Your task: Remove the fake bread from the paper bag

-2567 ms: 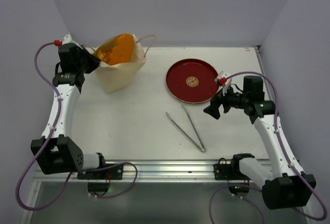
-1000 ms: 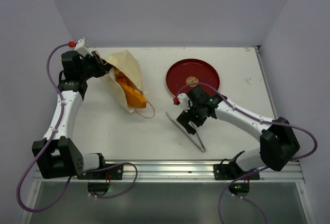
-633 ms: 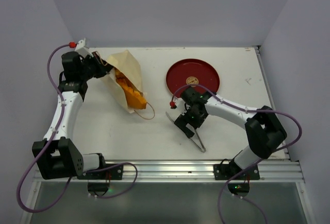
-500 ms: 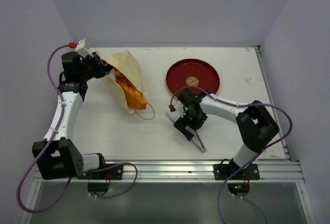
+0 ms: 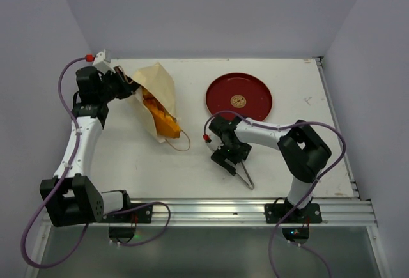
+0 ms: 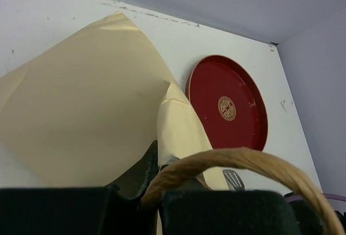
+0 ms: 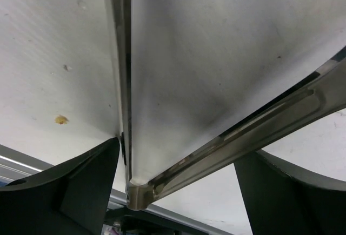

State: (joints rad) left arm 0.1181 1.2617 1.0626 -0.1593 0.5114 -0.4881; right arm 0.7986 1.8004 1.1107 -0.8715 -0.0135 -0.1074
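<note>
Orange bread (image 5: 161, 117) sits in the mouth of the tipped bag (image 5: 158, 81), which the left gripper (image 5: 125, 86) pinches tight. Right gripper (image 5: 227, 158) straddles the tongs (image 5: 245, 174), jaws spread wide.

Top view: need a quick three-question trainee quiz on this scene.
1. True or false: the bag stands upright.
2. The right gripper is down over: A) the plate B) the tongs C) the handle cord.
3. What colour is the bread showing in the bag's mouth?

Key: 1 false, it is tipped over; 2 B; 3 orange.
</note>
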